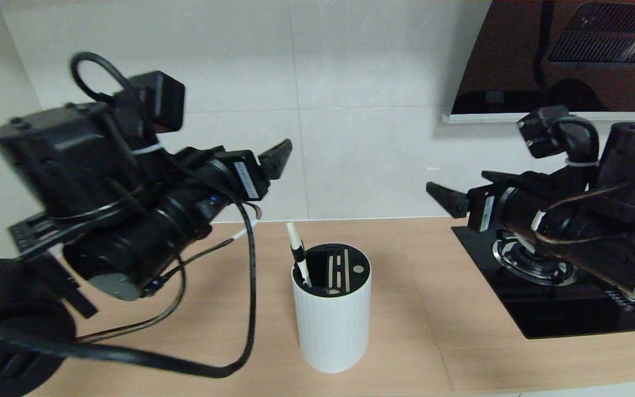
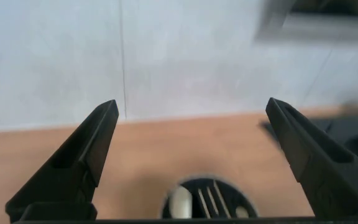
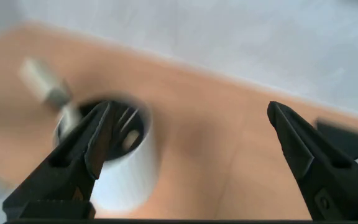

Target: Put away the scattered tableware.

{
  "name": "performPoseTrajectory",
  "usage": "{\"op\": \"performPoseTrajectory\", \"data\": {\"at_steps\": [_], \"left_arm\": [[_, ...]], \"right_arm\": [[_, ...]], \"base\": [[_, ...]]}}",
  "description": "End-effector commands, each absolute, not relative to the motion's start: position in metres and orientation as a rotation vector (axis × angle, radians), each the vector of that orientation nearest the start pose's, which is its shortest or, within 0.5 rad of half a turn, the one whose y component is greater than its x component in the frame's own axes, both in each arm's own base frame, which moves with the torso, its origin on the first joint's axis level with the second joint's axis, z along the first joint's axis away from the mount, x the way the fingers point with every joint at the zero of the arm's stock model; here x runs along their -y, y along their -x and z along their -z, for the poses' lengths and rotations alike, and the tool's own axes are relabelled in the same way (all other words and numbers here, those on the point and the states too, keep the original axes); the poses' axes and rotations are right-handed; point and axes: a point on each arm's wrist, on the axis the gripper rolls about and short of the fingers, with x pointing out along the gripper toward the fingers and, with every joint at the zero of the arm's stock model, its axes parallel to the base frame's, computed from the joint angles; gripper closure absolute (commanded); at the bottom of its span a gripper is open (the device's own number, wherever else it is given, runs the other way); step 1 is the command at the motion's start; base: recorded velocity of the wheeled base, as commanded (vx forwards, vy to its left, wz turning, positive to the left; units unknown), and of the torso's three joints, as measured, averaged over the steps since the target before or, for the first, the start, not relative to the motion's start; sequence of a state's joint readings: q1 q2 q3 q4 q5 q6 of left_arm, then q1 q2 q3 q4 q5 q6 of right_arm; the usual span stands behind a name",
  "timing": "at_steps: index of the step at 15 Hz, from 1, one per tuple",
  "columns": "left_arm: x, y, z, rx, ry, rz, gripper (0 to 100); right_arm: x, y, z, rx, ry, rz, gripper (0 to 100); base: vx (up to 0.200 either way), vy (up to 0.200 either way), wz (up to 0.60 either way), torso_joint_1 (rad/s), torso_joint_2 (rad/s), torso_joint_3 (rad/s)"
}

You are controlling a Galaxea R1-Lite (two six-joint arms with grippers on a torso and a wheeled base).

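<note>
head view: white holder (image 1: 332, 331) with a white-handled utensil (image 1: 297, 242) stands below and between left gripper (image 1: 274, 159) and right gripper (image 1: 455, 194). left wrist view: left gripper (image 2: 191, 106) spread wide, empty, holder (image 2: 225, 193) beneath. right wrist view: right gripper (image 3: 190, 109) wide, empty, holder (image 3: 129, 177) under one finger.

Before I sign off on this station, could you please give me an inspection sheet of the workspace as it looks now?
Surface: wooden counter, no spills seen.
Job's things: white holder upright on the counter; one white-handled utensil standing tilted in it.
Clutter: nothing seen.
Grippers: left gripper and right gripper both open and empty, above the counter.
Cables: black cable from the left arm loops over the counter, left of the holder.
Surroundings: black cooktop on the right, hood above it, tiled wall behind.
</note>
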State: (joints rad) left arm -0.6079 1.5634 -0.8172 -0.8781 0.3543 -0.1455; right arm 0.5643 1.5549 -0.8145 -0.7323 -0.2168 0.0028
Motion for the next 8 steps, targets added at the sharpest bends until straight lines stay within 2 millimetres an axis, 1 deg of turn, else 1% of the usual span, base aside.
{"op": "performPoseTrajectory", "data": {"at_steps": [1,2,3,4,5,6,7,8], "left_arm": [[0.112,-0.190,-0.276,0.189,0.243,0.261,0],[0.096,-0.178,-0.272,0.175,0.231,0.225,0],[0.084,-0.165,-0.267,0.172,0.228,0.202,0],[0.071,-0.152,-0.261,0.172,0.224,0.175,0],[0.070,-0.149,-0.260,0.173,0.225,0.173,0],[0.055,-0.128,-0.252,0.187,0.225,0.152,0],[0.039,-0.095,-0.241,0.187,0.225,0.152,0],[0.029,-0.075,-0.235,0.180,0.214,0.144,0]], "right_arm": [[-0.116,-0.241,-0.251,0.076,-0.031,-0.245,0],[-0.085,-0.239,-0.252,0.126,-0.045,-0.141,0],[-0.064,-0.229,-0.251,0.153,-0.048,-0.079,0],[-0.047,-0.211,-0.248,0.172,-0.047,-0.030,0],[-0.045,-0.207,-0.248,0.173,-0.047,-0.024,0],[-0.029,-0.176,-0.247,0.209,-0.048,0.002,0],[-0.016,-0.131,-0.247,0.275,-0.046,-0.006,0],[-0.010,-0.105,-0.247,0.298,-0.045,0.006,0]], "base": [[0.000,0.000,0.00,0.000,0.00,0.000],[0.000,0.000,0.00,0.000,0.00,0.000],[0.000,0.000,0.00,0.000,0.00,0.000],[0.000,0.000,0.00,0.000,0.00,0.000],[0.000,0.000,0.00,0.000,0.00,0.000],[0.000,0.000,0.00,0.000,0.00,0.000],[0.000,0.000,0.00,0.000,0.00,0.000],[0.000,0.000,0.00,0.000,0.00,0.000]]}}
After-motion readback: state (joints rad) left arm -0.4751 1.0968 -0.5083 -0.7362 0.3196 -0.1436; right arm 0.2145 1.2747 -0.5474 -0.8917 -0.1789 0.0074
